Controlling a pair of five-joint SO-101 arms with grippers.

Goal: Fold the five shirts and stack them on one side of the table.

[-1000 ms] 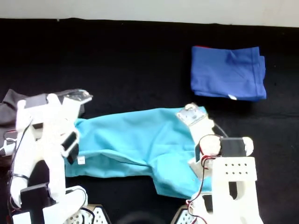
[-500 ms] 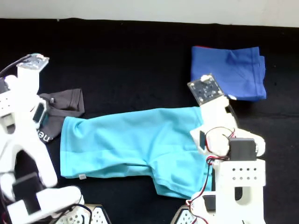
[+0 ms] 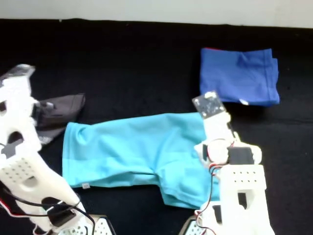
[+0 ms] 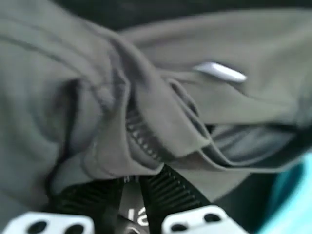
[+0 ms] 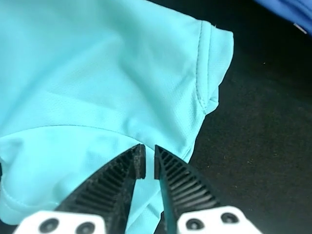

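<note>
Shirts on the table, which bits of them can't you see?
- Grey shirt, high view: the left arm covers part of it; the left wrist view is too close and blurry for its shape.
- Light blue shirt, high view: the right arm hides one end.
- Folded blue shirt: it hides whatever lies underneath, bar a red sliver.

**No print clear enough to read**

A small white tag (image 3: 243, 102) sits on the near edge of the folded royal-blue cloth shirt (image 3: 239, 73), and another white tag (image 3: 86, 185) on the hem of the spread turquoise cloth shirt (image 3: 132, 147). The crumpled dark grey cloth shirt (image 4: 73, 97) carries a white label (image 4: 220, 71). A scrap of white lettering (image 4: 131, 213) shows by the left hand (image 4: 140, 176), cut off. None of it is legible.
</note>
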